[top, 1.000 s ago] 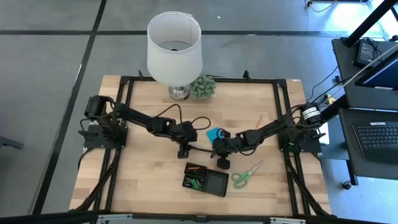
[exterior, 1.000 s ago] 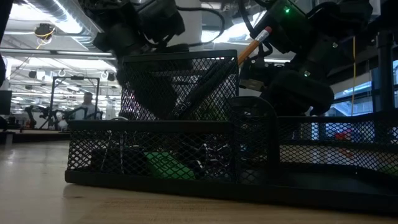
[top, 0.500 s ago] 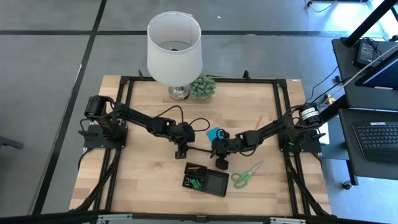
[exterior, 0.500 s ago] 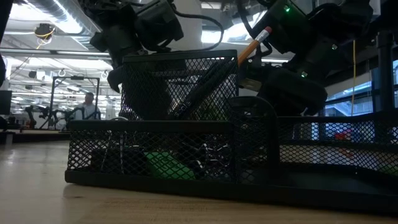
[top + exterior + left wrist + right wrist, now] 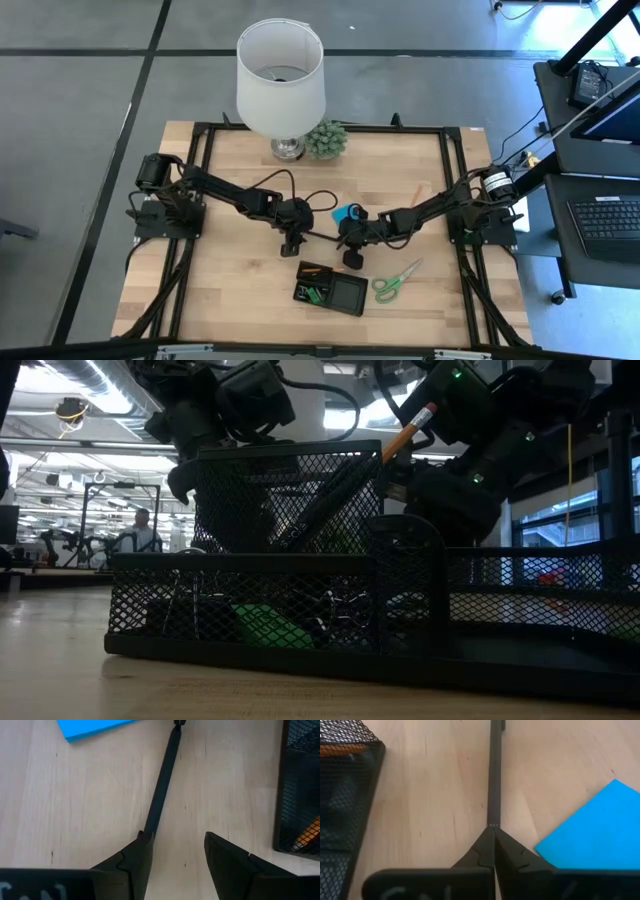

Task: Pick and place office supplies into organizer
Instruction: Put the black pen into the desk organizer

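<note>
From above, you have both arms meeting at mid-table over a slim black pen (image 5: 318,238) that lies on the bare wood between them. The left gripper (image 5: 290,243) sits at one end of it, the right gripper (image 5: 350,250) at the other, with the blue square sticky-note pad (image 5: 346,215) just beside the right one. The black mesh organizer tray (image 5: 333,290) waits nearer the table's front edge, the green-handled scissors (image 5: 396,281) beside it. Your carry is short; lift the pen clear of the wood before swinging it forward.

At table height, the organizer's mesh wall (image 5: 270,600) fills the view, with an orange pencil (image 5: 408,428) already leaning out of its tall cup. Judge your approach so the pen drops into that cup from above rather than knocking the rim; both arms hang behind it, and which is which is hard to tell here.

In the left wrist camera, the left fingers (image 5: 134,862) stand well apart, one touching or just beside the pen (image 5: 162,785) and the other on bare wood. Nothing is held here, so back this arm away before the other lifts, or the pen may catch on that finger.

In the right wrist camera, the right fingers (image 5: 507,852) are pressed together on the pen's end (image 5: 494,775), the pad's corner (image 5: 592,827) just beside them. The grip is at the very tip, so I'd expect the pen to droop or pivot; lift slowly and keep it level.
</note>
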`<state>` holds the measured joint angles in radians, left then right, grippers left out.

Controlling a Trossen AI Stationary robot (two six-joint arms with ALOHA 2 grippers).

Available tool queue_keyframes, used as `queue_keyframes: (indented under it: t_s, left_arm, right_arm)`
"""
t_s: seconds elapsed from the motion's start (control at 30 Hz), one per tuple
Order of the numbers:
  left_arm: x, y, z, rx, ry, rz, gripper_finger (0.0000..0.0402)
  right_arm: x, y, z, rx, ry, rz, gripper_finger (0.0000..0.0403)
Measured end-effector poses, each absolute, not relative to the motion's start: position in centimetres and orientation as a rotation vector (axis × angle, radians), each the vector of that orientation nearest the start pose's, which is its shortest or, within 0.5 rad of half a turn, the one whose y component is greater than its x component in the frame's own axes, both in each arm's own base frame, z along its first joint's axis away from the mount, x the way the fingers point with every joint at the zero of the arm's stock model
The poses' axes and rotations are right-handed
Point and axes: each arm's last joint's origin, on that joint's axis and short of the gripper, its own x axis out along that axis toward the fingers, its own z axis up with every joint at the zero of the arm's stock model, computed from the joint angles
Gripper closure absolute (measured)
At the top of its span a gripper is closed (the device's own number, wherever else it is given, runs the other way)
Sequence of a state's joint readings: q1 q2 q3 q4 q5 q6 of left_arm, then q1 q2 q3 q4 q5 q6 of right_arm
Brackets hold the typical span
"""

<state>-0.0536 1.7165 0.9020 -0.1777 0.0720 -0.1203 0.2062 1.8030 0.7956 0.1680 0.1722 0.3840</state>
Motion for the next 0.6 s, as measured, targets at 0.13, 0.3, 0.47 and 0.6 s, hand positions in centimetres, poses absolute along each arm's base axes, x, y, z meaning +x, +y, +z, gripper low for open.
queue_keyframes:
  t_s: [0.13, 0.3, 0.47, 0.6]
  left_arm:
    - [32.09, -1.84, 14.56, -0.102, 1.016, -0.027, 0.0231]
    - [31.75, -1.63, 14.35, -0.053, 1.053, 0.027, 0.0229]
    - [31.70, -1.58, 14.32, -0.019, 1.059, 0.029, 0.0228]
    - [31.71, -1.60, 14.04, -0.028, 1.071, 0.028, 0.0230]
  right_arm:
    - [32.07, 6.20, 11.38, 0.203, 0.816, -0.126, 0.0397]
    - [32.10, 6.20, 11.44, 0.201, 0.814, -0.127, 0.0396]
    - [32.11, 6.20, 11.48, 0.202, 0.812, -0.126, 0.0395]
    - [32.11, 6.20, 11.48, 0.190, 0.812, -0.121, 0.0394]
